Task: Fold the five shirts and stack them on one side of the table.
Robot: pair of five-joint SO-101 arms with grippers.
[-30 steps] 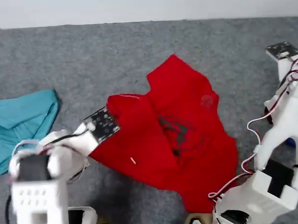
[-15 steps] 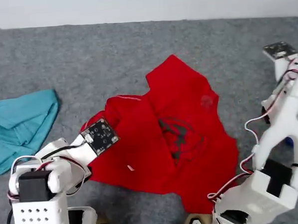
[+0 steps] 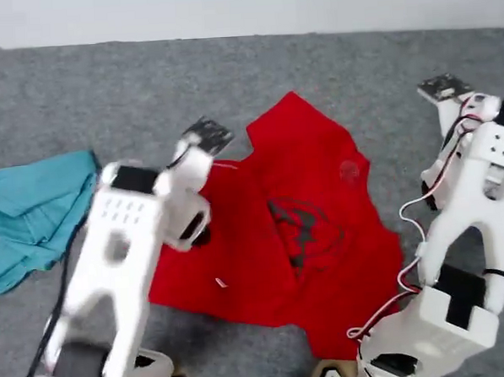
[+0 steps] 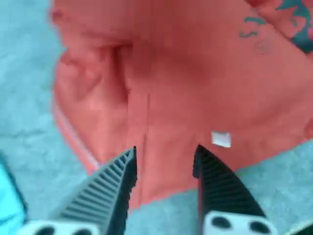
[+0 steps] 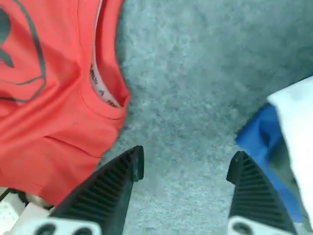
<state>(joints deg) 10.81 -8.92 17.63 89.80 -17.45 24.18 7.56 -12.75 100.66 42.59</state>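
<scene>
A red shirt [image 3: 296, 228] with a dark print lies crumpled in the middle of the grey carpeted table, partly folded over itself. A teal shirt [image 3: 29, 213] lies bunched at the left edge. My left gripper [image 4: 164, 161] hangs open above the red shirt's [image 4: 186, 83] left hem, nothing between its fingers; a small white tag [image 4: 221, 139] lies on the cloth there. My right gripper [image 5: 186, 169] is open over bare carpet beside the red shirt's collar [image 5: 100, 78]. The left arm [image 3: 128, 246] stands raised over the shirt's left side, the right arm [image 3: 472, 194] at the table's right.
Blue cloth [image 5: 266, 147] and something white [image 5: 296, 117] lie near the right gripper, at the right edge of the table. Grey carpet [image 3: 145, 84] spreads bare behind the shirts up to the white wall.
The left arm has swung further in over the red shirt's left edge and come down lower over it. The shirt's left side shifted slightly. The right arm leaned a little leftward.
</scene>
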